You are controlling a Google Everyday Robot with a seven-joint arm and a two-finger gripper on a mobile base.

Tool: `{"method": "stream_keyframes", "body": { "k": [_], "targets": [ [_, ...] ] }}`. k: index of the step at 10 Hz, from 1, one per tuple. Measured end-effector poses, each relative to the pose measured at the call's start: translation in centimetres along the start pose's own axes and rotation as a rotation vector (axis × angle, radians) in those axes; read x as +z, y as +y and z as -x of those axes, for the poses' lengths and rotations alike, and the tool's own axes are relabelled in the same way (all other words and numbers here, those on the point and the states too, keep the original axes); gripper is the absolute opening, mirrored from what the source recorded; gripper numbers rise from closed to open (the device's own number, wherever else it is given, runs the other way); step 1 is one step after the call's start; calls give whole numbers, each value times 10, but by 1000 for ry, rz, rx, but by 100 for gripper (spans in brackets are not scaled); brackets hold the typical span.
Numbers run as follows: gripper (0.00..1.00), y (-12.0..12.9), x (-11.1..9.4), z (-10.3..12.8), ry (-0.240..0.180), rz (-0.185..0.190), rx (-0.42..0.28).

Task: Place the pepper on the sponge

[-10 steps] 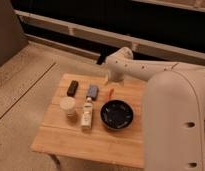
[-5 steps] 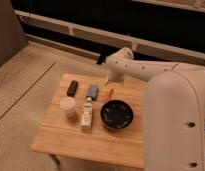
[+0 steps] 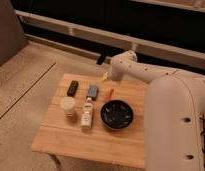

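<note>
Slight gripper movement since the earlier frame. The gripper (image 3: 104, 76), partly open, hangs above the desk (image 3: 96, 142) rear edge; the pepper (image 3: 111, 92) lies nearby, apart.

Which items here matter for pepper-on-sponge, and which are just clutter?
For the job:
- pepper, lying on the table beside the sponge, not on it
- sponge
- gripper, over the table's far edge, beyond both

Just lying about:
- black block
- cup
- bottle
- black bowl
</note>
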State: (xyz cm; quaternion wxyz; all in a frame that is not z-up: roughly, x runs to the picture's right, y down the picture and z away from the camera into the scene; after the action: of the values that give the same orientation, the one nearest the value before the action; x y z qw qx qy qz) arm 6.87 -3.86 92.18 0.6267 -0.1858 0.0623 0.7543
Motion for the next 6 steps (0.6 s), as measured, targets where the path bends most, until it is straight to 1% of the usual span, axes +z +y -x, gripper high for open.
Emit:
{"method": "stream_keyframes", "body": {
  "k": [1,2,3,4,5,6],
  "targets": [
    [65,-8,8,-6,24,-4,9],
    [65,-14,14,-12,48,-32,5],
    [65,-20,21,-17,77,-80,-1],
    [65,-22,28,-21,103,-112,-4],
    [65,-21,35,-25,128,-135,-7],
    [65,-17,43,-26,145,-138,-2]
  ]
}}
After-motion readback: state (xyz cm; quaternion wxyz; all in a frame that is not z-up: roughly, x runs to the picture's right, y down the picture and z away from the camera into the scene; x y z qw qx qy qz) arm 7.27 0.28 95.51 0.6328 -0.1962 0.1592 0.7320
